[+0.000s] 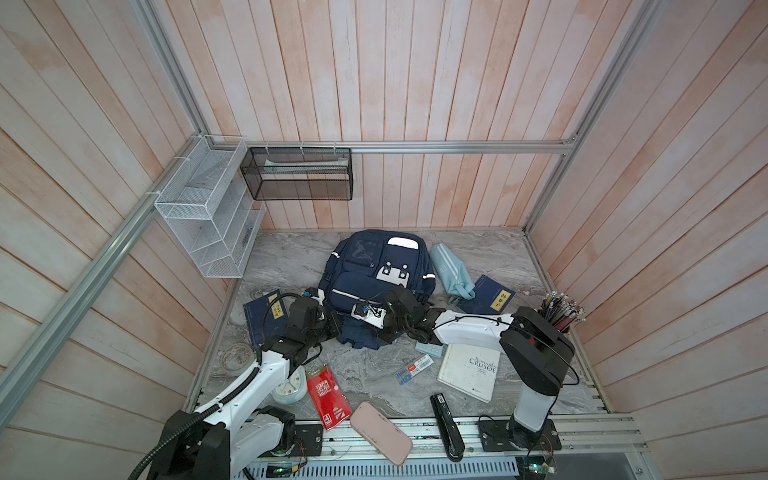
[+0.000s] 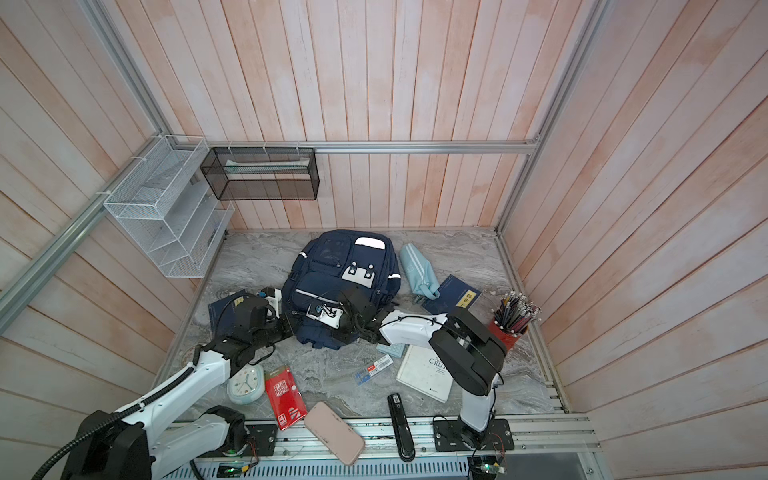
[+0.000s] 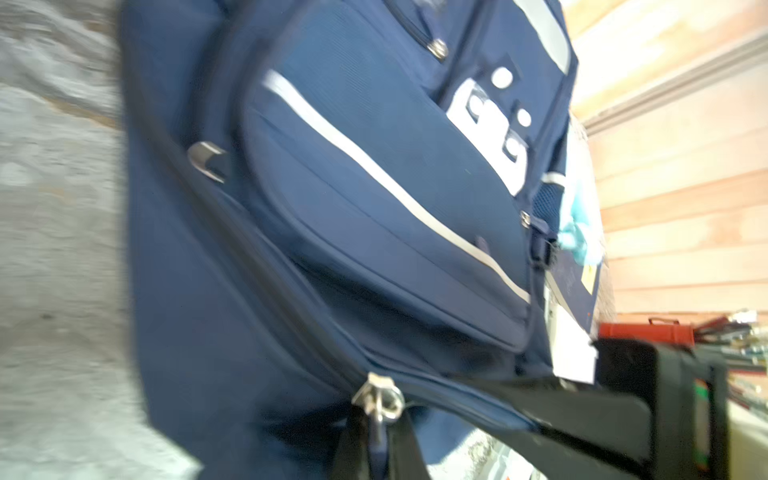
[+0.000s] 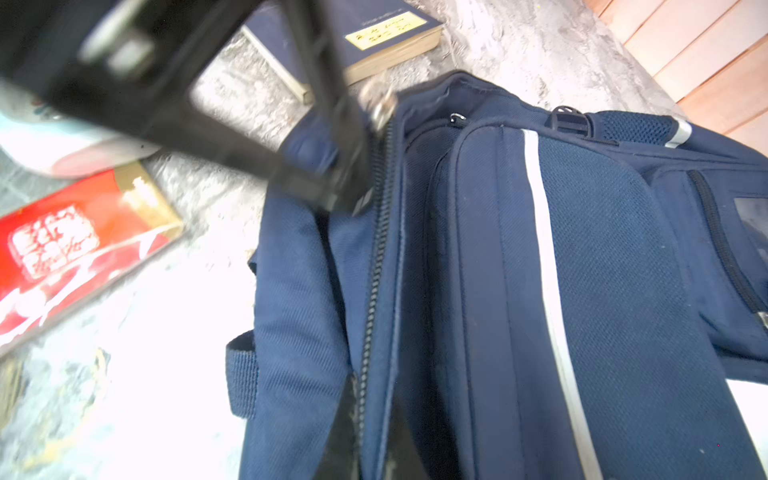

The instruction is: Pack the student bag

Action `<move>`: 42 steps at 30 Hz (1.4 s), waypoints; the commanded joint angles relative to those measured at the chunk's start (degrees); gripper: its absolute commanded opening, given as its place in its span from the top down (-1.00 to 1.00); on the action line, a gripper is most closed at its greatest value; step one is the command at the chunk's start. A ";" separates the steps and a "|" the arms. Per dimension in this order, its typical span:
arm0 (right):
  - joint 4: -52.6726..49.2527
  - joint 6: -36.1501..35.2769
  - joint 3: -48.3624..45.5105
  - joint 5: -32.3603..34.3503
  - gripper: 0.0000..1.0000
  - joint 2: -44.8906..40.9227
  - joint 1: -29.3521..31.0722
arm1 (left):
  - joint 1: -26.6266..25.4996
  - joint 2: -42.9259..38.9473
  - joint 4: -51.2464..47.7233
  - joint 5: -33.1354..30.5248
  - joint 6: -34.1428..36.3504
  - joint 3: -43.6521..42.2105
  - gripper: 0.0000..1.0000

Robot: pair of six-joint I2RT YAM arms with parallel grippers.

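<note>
The student bag (image 1: 374,270) (image 2: 332,266), navy with white stripes and studded white patches, lies front up in the middle of the table. Both grippers meet at its near edge. My left gripper (image 3: 380,440) (image 1: 332,321) is shut on the metal zipper pull (image 3: 379,401) of the main compartment. My right gripper (image 4: 365,436) (image 1: 349,326) is shut on the fabric edge beside the zipper track (image 4: 372,291), close to the left one. The right wrist view shows the left gripper's black fingers (image 4: 332,166) by the zipper slider (image 4: 376,104). The bag's inside is hidden.
A light-blue pouch (image 1: 451,270) and blue book (image 1: 486,295) lie right of the bag, another blue book (image 1: 264,316) left. Near the front: white book (image 1: 469,372), pen box (image 1: 413,370), red packet (image 1: 328,390), clock (image 1: 289,390), pink case (image 1: 380,432), stapler (image 1: 444,424). Pencil cup (image 1: 561,311) far right.
</note>
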 commanded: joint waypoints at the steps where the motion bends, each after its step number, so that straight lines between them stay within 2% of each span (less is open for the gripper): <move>1: -7.92 -3.58 -4.41 0.18 1.00 -3.36 -1.89 | 8.80 0.00 6.70 -1.69 0.83 0.92 1.00; 3: -6.50 -4.00 -6.31 1.35 1.00 -5.32 -4.13 | 10.48 -0.80 6.22 -0.30 1.27 1.70 1.00; 5: -4.10 -3.36 -7.85 1.19 1.00 -6.95 -7.38 | 9.73 -1.95 4.17 0.77 2.46 2.49 1.00; 7: -2.52 -2.18 -7.86 3.13 1.00 -7.46 -10.08 | 7.32 -4.11 2.15 1.07 2.47 2.16 1.00; 9: -2.98 -1.24 -6.61 6.86 1.00 -7.23 -11.41 | 2.56 -7.02 -1.39 -1.59 2.55 1.89 1.00; 10: -3.85 -1.38 -5.94 7.88 0.90 -7.19 -11.65 | 0.12 -8.88 -3.60 -3.30 2.28 1.95 1.00; 12: -4.27 -1.64 -5.86 8.06 0.55 -7.56 -11.66 | -4.64 -12.23 -6.32 -5.56 0.79 0.92 1.00; 14: -3.63 -0.70 -6.62 6.92 0.30 -8.86 -11.26 | -7.67 -14.62 -5.81 -5.00 -1.21 -1.21 1.00; 16: -2.23 0.19 -7.66 6.26 0.05 -10.79 -10.21 | -9.40 -12.90 -3.30 -2.69 -1.28 -2.90 1.00; 18: -0.66 1.00 -7.59 6.80 -0.18 -12.67 -8.25 | -11.17 -7.89 -0.06 -0.98 -0.41 -3.15 1.00; 20: 1.53 0.66 -7.56 5.04 -0.30 -13.52 -6.05 | -12.88 -3.75 2.85 0.02 0.01 -2.16 1.00; 23: 3.26 -2.34 -6.87 1.93 -0.32 -12.08 -2.54 | -13.51 -0.09 5.54 0.51 0.10 0.18 1.00; 28: -1.62 -3.17 -2.05 -2.62 -0.17 -5.61 -1.03 | -14.54 1.02 6.27 1.29 0.21 4.05 1.00; 32: 1.08 -2.06 -0.01 -1.63 -0.11 -1.36 -0.97 | -15.17 1.84 6.59 2.62 0.54 4.46 1.00; 33: 2.76 -1.06 0.14 0.02 0.00 -0.40 -0.92 | -15.35 2.28 6.70 3.18 0.54 4.44 1.00; 34: 2.70 -1.03 0.70 0.84 0.22 0.42 -1.03 | -15.43 2.54 6.59 3.29 0.62 4.37 1.00; 36: -1.20 -1.41 2.68 2.46 0.96 1.78 -1.10 | -15.45 2.71 5.72 1.98 0.78 4.05 1.00; 40: -6.53 -1.69 1.46 -2.12 1.00 0.19 -3.69 | -13.24 3.15 3.44 -5.07 0.12 2.91 1.00; 42: -6.56 -2.62 -1.17 -1.65 1.00 -2.10 -4.56 | -9.90 4.50 2.03 -6.58 0.02 2.52 1.00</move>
